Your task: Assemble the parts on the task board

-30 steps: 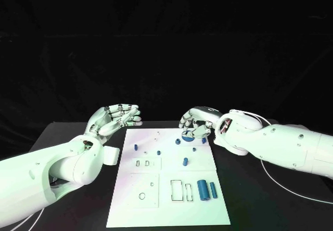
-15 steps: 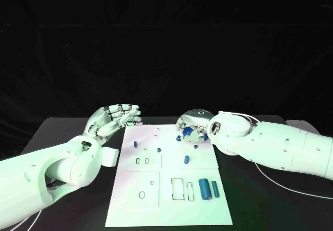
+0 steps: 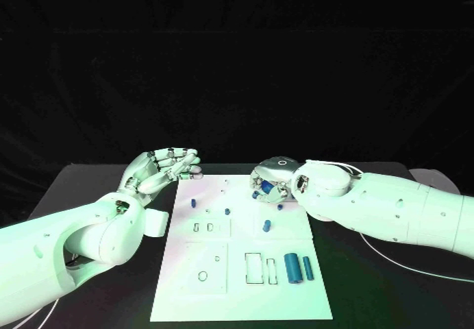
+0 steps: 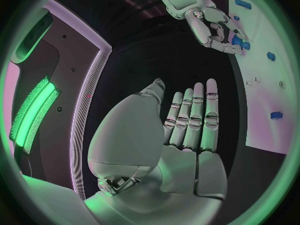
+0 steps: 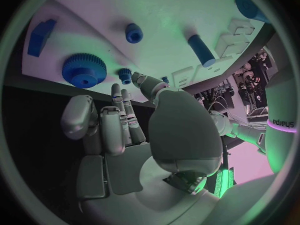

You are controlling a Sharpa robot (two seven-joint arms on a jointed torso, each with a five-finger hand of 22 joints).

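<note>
The right hand [image 3: 270, 184] covers part of the blue gear [image 5: 82, 70] on the task board [image 3: 242, 288].

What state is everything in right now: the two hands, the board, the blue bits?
Left hand, open, holding nothing.
Big gear, lying flat on the board.
Right hand, mostly closed, fingertips near that gear; contact unclear.
Thick cylinder, lying on its side on the board.
Slots beside it, empty.
</note>
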